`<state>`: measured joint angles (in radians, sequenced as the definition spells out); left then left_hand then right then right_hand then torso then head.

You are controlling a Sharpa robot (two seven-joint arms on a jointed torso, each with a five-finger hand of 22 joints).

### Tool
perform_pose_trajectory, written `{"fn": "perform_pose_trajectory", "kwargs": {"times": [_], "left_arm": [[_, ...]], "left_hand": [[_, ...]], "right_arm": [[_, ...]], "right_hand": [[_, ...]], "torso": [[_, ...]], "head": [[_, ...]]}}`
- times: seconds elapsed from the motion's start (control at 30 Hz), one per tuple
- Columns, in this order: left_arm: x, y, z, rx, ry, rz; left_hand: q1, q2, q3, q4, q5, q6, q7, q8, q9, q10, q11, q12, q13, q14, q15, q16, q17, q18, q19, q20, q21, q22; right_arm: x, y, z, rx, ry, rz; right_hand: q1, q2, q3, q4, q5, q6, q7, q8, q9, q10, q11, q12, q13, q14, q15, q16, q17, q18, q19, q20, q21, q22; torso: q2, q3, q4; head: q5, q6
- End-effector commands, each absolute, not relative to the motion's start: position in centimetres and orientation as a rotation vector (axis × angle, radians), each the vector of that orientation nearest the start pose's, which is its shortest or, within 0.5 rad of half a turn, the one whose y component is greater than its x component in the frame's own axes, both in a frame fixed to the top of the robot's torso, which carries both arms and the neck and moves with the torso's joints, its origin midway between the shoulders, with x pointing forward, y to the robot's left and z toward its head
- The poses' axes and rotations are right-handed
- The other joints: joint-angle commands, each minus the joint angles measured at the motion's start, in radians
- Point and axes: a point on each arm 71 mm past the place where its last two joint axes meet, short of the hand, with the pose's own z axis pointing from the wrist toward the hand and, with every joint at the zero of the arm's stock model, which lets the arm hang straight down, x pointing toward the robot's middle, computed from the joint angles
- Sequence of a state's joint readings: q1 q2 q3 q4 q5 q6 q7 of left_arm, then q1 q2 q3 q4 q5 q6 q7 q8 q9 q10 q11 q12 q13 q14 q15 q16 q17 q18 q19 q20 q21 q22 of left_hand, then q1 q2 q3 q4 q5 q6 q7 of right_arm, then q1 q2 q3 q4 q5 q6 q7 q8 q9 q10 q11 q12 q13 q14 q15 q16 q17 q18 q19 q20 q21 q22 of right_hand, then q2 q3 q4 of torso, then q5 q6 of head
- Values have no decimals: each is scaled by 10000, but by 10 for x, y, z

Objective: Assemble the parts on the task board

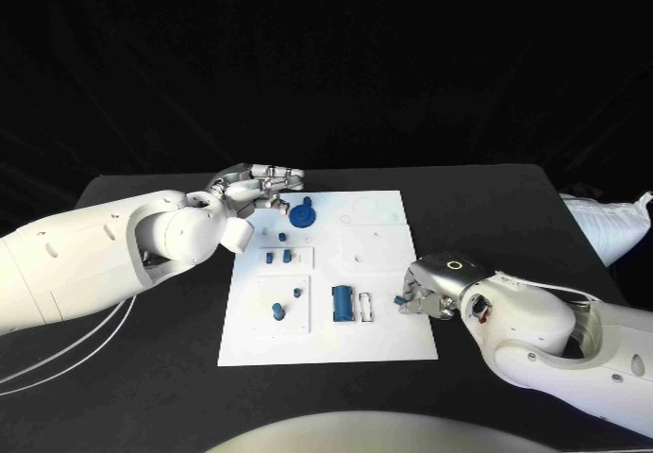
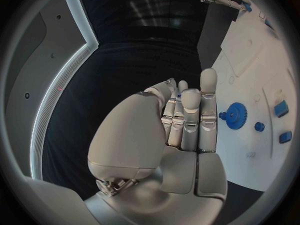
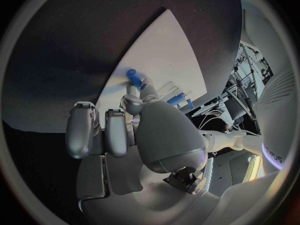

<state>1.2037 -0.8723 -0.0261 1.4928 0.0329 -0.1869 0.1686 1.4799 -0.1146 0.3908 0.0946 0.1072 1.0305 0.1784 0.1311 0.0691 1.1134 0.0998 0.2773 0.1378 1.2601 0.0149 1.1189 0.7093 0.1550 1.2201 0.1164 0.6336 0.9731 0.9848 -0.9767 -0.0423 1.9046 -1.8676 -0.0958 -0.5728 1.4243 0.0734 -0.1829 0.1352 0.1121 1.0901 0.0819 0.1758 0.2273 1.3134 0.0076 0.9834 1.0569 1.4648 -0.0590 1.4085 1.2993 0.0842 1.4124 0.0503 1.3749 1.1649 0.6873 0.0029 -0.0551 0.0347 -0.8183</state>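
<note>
The white task board lies in the middle of the black table. A blue gear sits at its far left corner, seen again as the gear in the left wrist view. My left hand hovers at that corner just beside the gear, fingers stretched out straight and holding nothing. My right hand is at the board's right edge and pinches a small blue part between thumb and fingertip; it shows as a blue speck in the head view.
Several small blue parts lie on the board's left half: two pegs, a small piece, another and a larger blue block beside a pale clip. A white bag lies at the table's right edge.
</note>
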Motion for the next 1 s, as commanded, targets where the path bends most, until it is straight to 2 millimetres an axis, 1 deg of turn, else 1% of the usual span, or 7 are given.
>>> {"fn": "perform_pose_trajectory", "kwargs": {"times": [0.03,0.27,0.47,0.57,0.8,0.87,1.0], "left_arm": [[493,224,-188,-12491,16412,-15182],[493,225,-188,-12504,16422,-15161],[493,224,-188,-12502,16438,-15170],[493,224,-188,-12501,16443,-15173],[493,224,-188,-12509,16453,-15163],[493,223,-188,-12514,16471,-15160],[492,223,-189,-12526,16519,-15154]], "left_hand": [[-104,-27,-39,-4,41,-43,-12,65,-5,-76,-12,66,10,-87,11,-15,-10,193,-36,-1,-25,-8],[-114,-27,-43,-5,40,-55,-9,66,-6,-93,-8,72,11,-113,13,-42,-67,207,-68,0,-111,-62],[-114,-27,-43,-5,40,-55,-9,66,-6,-93,-8,72,11,-113,13,-42,-67,207,-68,0,-111,-62],[-114,-27,-43,-5,40,-55,-9,66,-6,-93,-8,72,11,-113,13,-42,-67,207,-68,0,-111,-62],[-114,-27,-43,-6,41,-57,-8,66,-6,-95,-8,73,11,-114,13,-43,-68,208,-69,0,-114,-63],[-113,-24,-41,-10,42,-67,-6,65,-8,-106,-7,76,11,-122,15,-47,-77,210,-77,1,-131,-74],[-80,-10,-23,-40,48,-82,-5,68,-8,-127,-7,87,14,-136,15,-51,-89,214,-86,1,-150,-84]], "right_arm": [[363,-183,-262,-5159,19658,1476],[363,-183,-262,-5233,19630,1423],[363,-180,-259,-4265,19359,2182],[363,-178,-255,-3491,19157,2781],[361,-177,-246,-1488,18726,4062],[361,-176,-243,-1075,18585,4329],[360,-176,-240,-376,18476,4700]], "right_hand": [[115,-19,49,-25,-63,28,42,24,4,-59,-32,-64,-14,548,-60,-43,-4,-58,-8,-58,-47,2],[322,77,280,-142,92,99,6,9,32,-50,-63,-89,-10,555,-82,-35,27,-62,8,-68,-37,37],[762,619,1097,-331,39,295,-143,32,110,141,-197,79,160,615,-192,112,272,-105,135,-166,95,287],[1026,714,1742,-584,-163,287,-121,3,170,194,-191,69,189,630,-221,161,356,-114,166,-227,126,343],[414,233,3257,-657,-74,257,-110,-78,353,269,-161,-40,196,631,-181,165,401,-127,182,-184,147,398],[63,-78,3862,-580,370,278,-153,-108,413,363,-172,95,340,653,-187,215,481,-142,213,-182,186,466],[-685,-551,4717,-245,480,314,-158,-167,497,461,-209,209,492,668,-200,256,551,-149,231,-176,212,513]], "torso": [[0,4,0],[1,1,6],[6,4,5],[7,9,9],[2,-5,17],[0,-10,23],[3,-3,13]], "head": [[7,-5],[6,-11],[11,-14],[7,-16],[2,-6],[0,-22],[36,-9]]}}
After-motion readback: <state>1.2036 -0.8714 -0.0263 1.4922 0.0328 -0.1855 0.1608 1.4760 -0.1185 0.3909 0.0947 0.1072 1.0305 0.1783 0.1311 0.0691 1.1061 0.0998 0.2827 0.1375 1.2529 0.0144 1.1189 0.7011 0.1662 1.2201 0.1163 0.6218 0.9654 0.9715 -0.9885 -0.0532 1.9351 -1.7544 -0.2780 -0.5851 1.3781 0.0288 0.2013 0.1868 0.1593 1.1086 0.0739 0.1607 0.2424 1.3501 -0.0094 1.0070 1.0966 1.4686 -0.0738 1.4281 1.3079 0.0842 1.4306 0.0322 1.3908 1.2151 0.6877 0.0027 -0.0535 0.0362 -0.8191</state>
